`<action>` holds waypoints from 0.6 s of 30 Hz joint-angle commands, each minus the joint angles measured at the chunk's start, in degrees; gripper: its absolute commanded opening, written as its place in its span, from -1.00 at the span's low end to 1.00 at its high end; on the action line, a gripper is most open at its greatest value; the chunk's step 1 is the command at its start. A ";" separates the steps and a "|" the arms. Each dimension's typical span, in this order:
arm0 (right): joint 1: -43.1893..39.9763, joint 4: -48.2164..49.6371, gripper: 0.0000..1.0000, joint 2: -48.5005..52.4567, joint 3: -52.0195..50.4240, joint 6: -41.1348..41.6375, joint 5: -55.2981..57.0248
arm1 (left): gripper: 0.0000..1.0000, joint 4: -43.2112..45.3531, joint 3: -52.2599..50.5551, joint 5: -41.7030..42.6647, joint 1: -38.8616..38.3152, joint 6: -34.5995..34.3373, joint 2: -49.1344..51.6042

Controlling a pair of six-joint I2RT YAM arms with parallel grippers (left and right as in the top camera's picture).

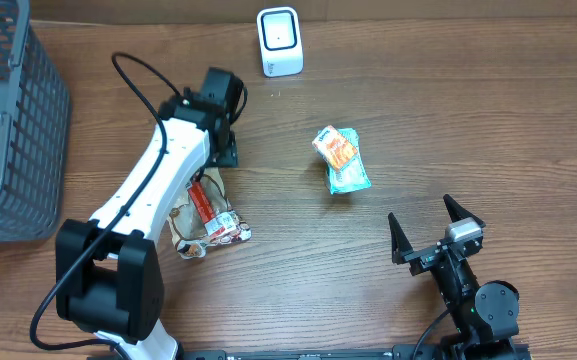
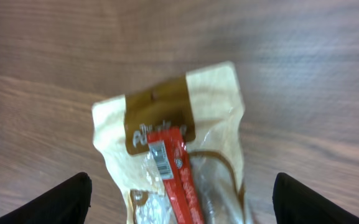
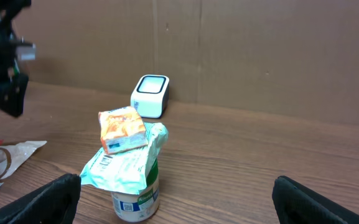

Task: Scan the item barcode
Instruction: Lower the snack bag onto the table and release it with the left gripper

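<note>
Basket (image 1: 8,150), grey mesh, is sitting at the far left edge of the wooden table (image 1: 488,100). Left arm (image 1: 148,185), white, is reaching up from the near edge toward centre-left. Left gripper (image 1: 220,148) is pointing down at the table, and in its wrist view its black fingertips (image 2: 67,199) are standing wide apart at the bottom corners, gripping nothing. Snack pouch (image 2: 167,124), tan with a brown header, is lying flat on the wood below and between those fingertips. A red stick pack (image 2: 179,180) is lying along the pouch, showing a small barcode label (image 2: 160,158). From overhead the pouch (image 1: 208,222) is partly hiding under the arm. Barcode scanner (image 1: 279,40), a white box, is standing at the far edge, well apart from the pouch. A small cup (image 3: 135,202) is standing right of centre, draped in a green-white wrapper (image 1: 350,176), with an orange packet (image 1: 334,147) resting on top. Right gripper (image 1: 436,232) is hovering near the front right, jaws spreading wide and empty, facing the cup and the scanner beyond.
</note>
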 commanded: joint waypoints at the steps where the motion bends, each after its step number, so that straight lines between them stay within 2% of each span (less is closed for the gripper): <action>1: -0.33 0.31 1.00 -0.68 -0.61 0.13 -0.13 | 0.70 -4.20 8.61 -0.81 0.07 0.70 0.48; 9: -0.33 0.31 1.00 -0.68 -0.61 0.13 -0.11 | 0.98 -12.52 23.76 0.68 1.25 0.68 -0.31; 13: -0.33 0.31 1.00 -0.68 -0.61 0.13 -0.11 | 1.00 -14.03 28.68 1.33 3.93 0.70 -1.84; 18: -0.33 0.31 1.00 -0.68 -0.61 0.13 -0.13 | 1.00 -14.12 30.10 1.31 9.46 0.68 -4.04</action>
